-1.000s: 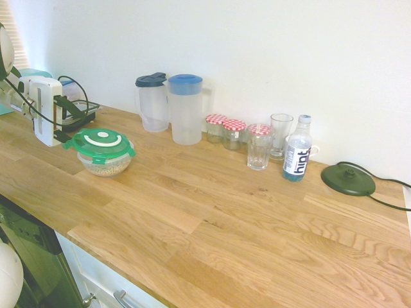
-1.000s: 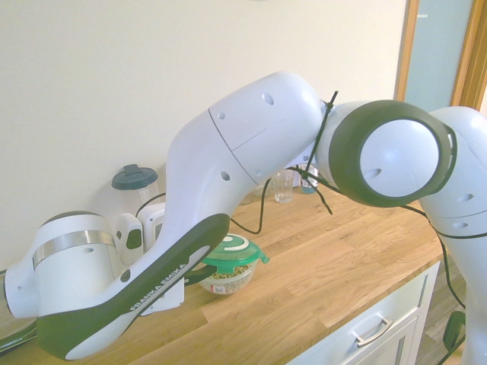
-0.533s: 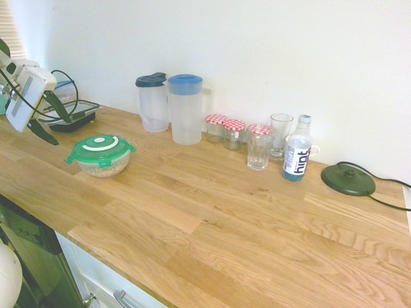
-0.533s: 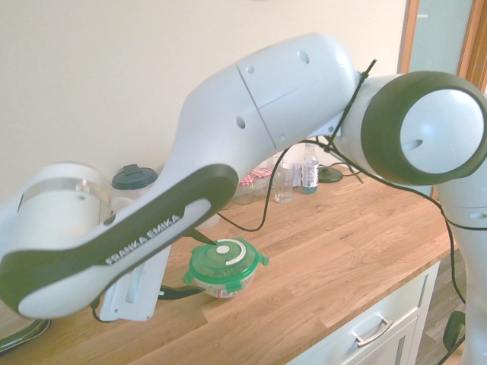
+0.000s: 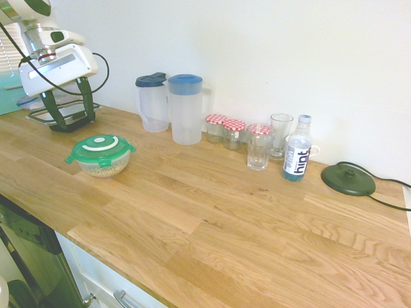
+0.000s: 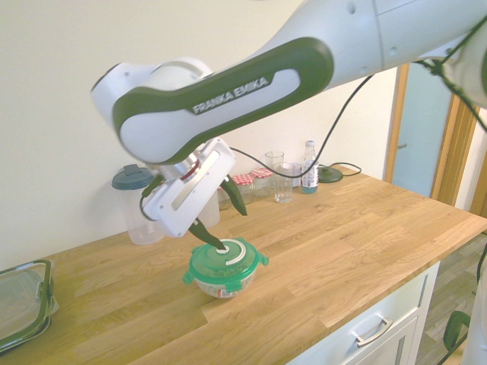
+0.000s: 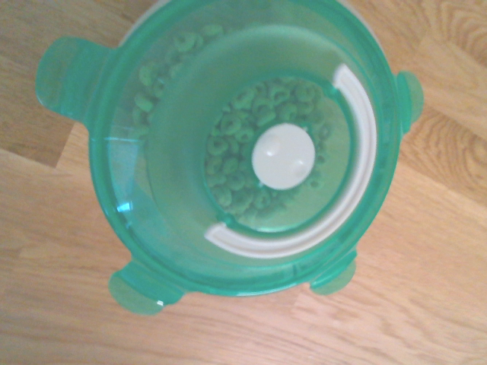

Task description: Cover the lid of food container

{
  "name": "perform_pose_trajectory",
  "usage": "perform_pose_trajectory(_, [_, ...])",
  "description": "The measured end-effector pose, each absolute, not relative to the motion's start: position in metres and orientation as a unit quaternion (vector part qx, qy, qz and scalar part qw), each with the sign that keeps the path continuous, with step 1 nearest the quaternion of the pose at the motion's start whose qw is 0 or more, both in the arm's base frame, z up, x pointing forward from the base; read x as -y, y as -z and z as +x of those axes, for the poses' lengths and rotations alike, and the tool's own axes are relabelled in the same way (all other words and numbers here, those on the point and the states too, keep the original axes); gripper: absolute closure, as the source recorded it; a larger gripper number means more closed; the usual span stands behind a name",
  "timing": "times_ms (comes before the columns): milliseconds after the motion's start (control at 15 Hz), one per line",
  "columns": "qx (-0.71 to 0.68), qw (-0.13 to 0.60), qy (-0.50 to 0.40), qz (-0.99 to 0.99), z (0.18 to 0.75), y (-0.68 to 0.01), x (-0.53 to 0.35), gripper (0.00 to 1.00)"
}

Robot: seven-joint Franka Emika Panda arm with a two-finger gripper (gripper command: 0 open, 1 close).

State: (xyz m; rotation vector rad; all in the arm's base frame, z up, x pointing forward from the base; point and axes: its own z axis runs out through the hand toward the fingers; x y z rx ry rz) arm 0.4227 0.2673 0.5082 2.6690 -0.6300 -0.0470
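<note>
Green translucent plastic lid, round, with snap tabs, (image 5: pixel 87 153) lying over the small round clear plastic bowl (image 5: pixel 106 171), beige rings of cereal (image 7: pixel 232 144) showing through. White centre knob (image 7: pixel 283 157) and curved white strip (image 7: pixel 358 175) facing up. Snap tabs (image 7: pixel 68 80) flaring outward rather than folded down — by the look of it, placed but not latched. Pale edge, probably the bowl's, peeping past the green rim on one side in the wrist view; hard to tell whether fully seated.

Above and near the lid, the dark two-fingered claw (image 6: pixel 233 230), fingers spread wide, nothing between. Below it all, the wooden surface (image 5: pixel 225 224). Farther out, the clear jug with a bright blue lid (image 5: pixel 186 115) and the rectangular dark-rimmed clear box (image 6: pixel 48 304), both apart from the bowl.

Step in hand, as judged: covering largely done, with seating to check or the arm to clear away. Next, if finishing with a press: centre over the knob, close the fingers, push straight down — gently, for fear of tipping the bowl or skewing the lid. If loose cover enough: lift clear without brushing a tab.
</note>
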Motion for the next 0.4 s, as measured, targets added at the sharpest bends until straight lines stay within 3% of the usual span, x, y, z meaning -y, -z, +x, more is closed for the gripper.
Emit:
perform_pose_trajectory(200, [0.254, 0.107, 0.053, 0.96, 0.41, -0.518, -0.197, 0.0])
perform_pose_trajectory(400, [0.313, 0.056, 0.032, 0.948, 0.39, -0.519, -0.119, 0.0])
